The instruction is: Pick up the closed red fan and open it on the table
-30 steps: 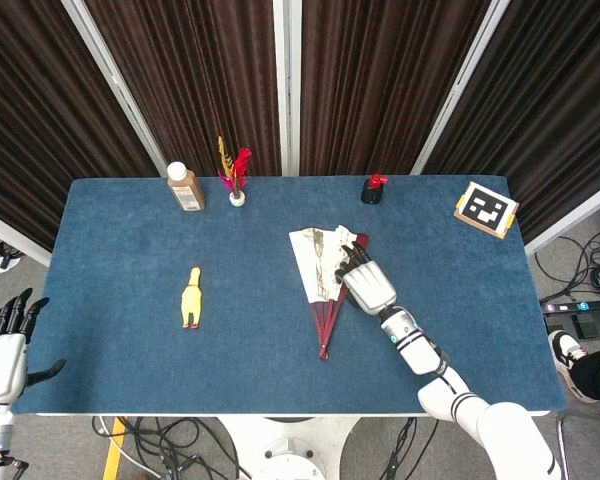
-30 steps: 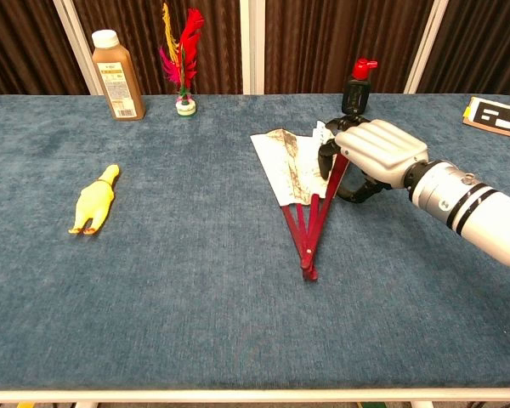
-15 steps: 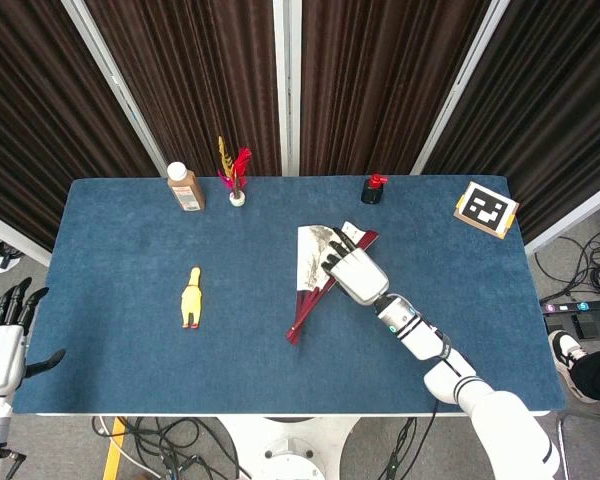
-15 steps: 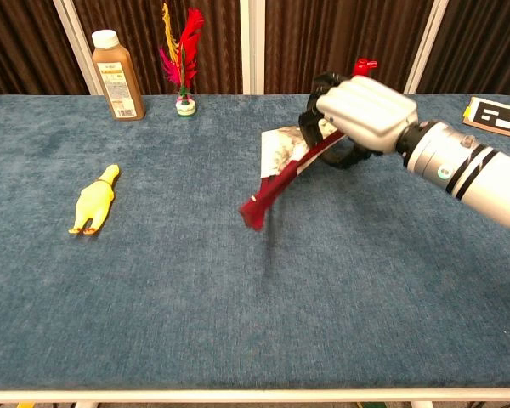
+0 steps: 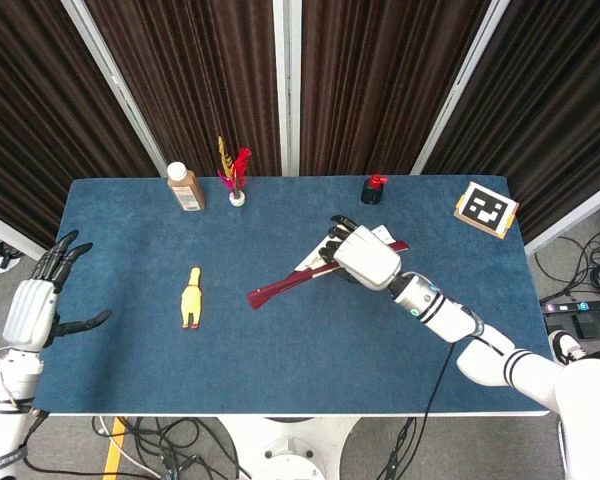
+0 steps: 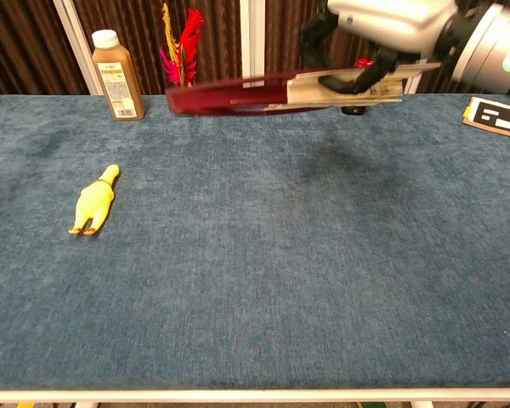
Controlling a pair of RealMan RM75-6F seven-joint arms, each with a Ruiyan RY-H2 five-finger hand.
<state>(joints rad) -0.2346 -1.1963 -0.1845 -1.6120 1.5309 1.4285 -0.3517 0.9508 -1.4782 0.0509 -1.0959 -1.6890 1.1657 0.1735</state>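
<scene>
My right hand grips the red fan and holds it well above the blue table. The fan is nearly folded together, lying almost level, its red handle end pointing toward my left. Its pale paper edge shows under my fingers. My left hand hangs off the table's left edge with fingers spread and nothing in it; only the head view shows it.
A yellow rubber chicken lies on the left part of the table. At the back edge stand a brown bottle, a feather shuttlecock and a small black bottle with red cap. A marker card lies back right.
The right hand lifted the fan off the table and swung it up to nearly level, its leaves closing together. The left hand rose and came closer to the table's left edge.
</scene>
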